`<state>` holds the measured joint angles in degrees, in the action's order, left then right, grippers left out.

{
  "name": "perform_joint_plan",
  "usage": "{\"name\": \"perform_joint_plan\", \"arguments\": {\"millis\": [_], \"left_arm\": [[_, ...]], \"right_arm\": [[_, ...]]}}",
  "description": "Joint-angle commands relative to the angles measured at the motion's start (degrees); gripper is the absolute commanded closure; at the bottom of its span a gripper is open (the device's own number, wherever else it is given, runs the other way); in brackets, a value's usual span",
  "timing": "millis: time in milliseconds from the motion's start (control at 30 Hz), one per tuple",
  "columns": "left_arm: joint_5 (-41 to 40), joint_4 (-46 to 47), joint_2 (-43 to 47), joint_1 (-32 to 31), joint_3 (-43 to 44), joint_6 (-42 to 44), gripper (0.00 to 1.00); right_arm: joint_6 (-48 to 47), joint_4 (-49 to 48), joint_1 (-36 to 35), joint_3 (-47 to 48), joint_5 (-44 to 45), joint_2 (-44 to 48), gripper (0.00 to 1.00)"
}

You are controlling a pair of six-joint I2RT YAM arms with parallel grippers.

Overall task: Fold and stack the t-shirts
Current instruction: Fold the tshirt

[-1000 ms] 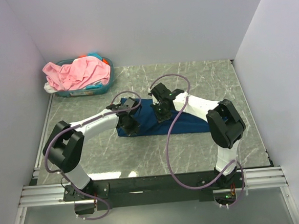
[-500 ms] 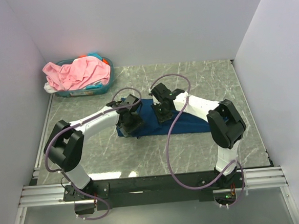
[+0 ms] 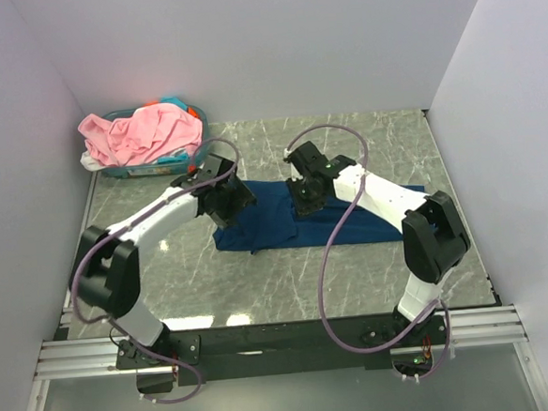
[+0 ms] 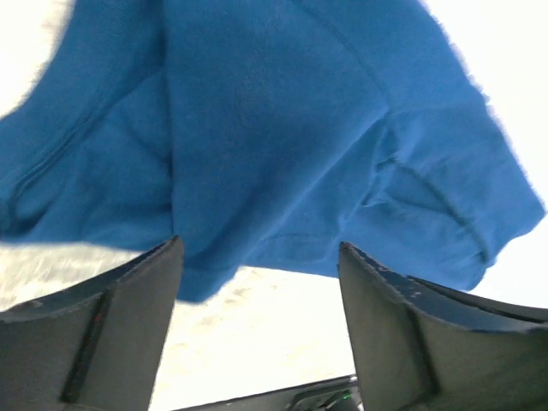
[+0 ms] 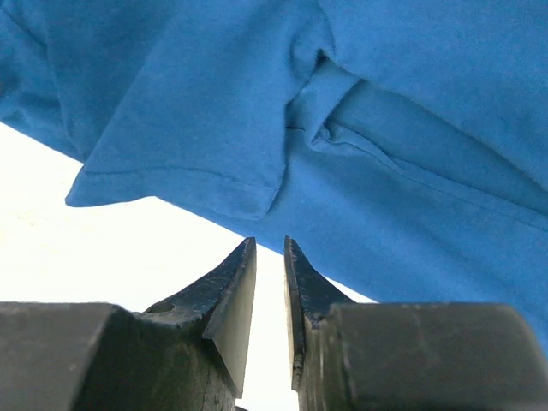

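Note:
A dark navy t-shirt (image 3: 268, 227) lies folded into a wide band on the marble table. In both wrist views the same t-shirt looks bright blue (image 4: 274, 128) (image 5: 411, 111). My left gripper (image 3: 230, 199) hovers over its far left end. Its jaws (image 4: 259, 248) are open wide with nothing held between them. My right gripper (image 3: 304, 198) hovers over the shirt's middle. There the jaws (image 5: 269, 243) are open by a narrow gap, holding nothing, just off a folded sleeve hem. A light pink t-shirt (image 3: 145, 132) is heaped in the basket.
The teal basket (image 3: 163, 167) stands at the far left corner against the wall, with pale cloth (image 3: 90, 162) under the pink one. White walls close in the table on three sides. The metal rail (image 3: 283, 341) with the arm bases runs along the near edge.
Both grippers have opened and let go of the navy shirt. Both have drawn back toward the far side, the left one further. More of the shirt now shows.

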<state>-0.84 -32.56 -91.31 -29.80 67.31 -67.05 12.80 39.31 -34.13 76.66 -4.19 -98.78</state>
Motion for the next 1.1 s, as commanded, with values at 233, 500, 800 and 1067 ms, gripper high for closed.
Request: {"name": "perform_joint_plan", "arguments": {"millis": [233,500,800,1067], "left_arm": [[10.59,13.38,-7.57,3.87,-0.24,7.90,0.40],[15.25,20.16,-13.01,4.40,0.81,7.98,0.44],[14.90,18.58,-16.36,5.19,0.46,8.07,0.44],[14.11,17.70,-17.06,5.28,-0.25,8.16,0.44]], "right_arm": [[1.70,-1.78,3.19,-0.02,-11.54,-5.45,0.69],[1.44,-1.08,3.11,0.07,-11.55,-9.15,0.65],[0.83,-1.08,3.11,-0.81,-12.16,-11.25,0.64],[0.39,-1.78,3.19,-1.60,-13.22,-12.66,0.64]]}}
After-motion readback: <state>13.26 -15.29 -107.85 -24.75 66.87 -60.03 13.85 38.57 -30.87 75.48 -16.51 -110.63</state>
